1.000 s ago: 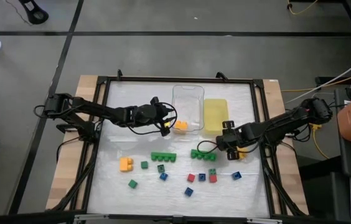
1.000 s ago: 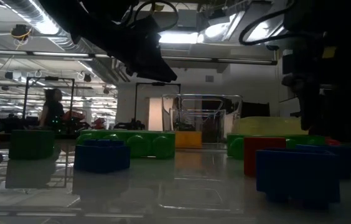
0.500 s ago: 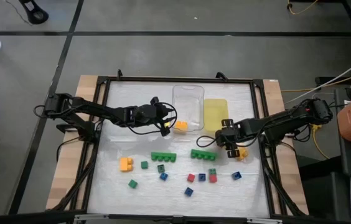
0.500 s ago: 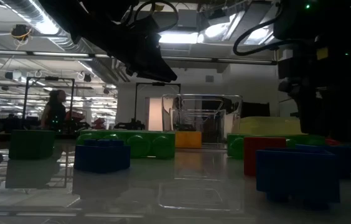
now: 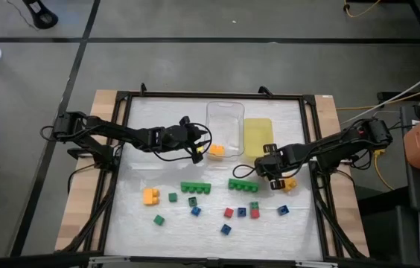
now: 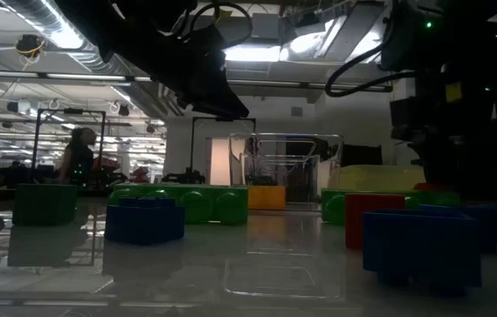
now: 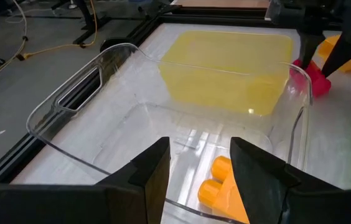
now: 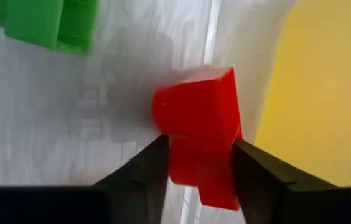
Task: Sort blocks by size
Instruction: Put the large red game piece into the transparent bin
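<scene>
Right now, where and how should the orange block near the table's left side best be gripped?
The orange block lies alone on the table, with the nearest small green cube apart on one side. Probably best to come straight down and close on its two long flat sides, away from that cube. The idle left gripper is nearer.

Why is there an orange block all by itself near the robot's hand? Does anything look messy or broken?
Nothing looks broken or spilled. The orange block just sits beside the right gripper, which pinches a red block near the yellow tray.
</scene>
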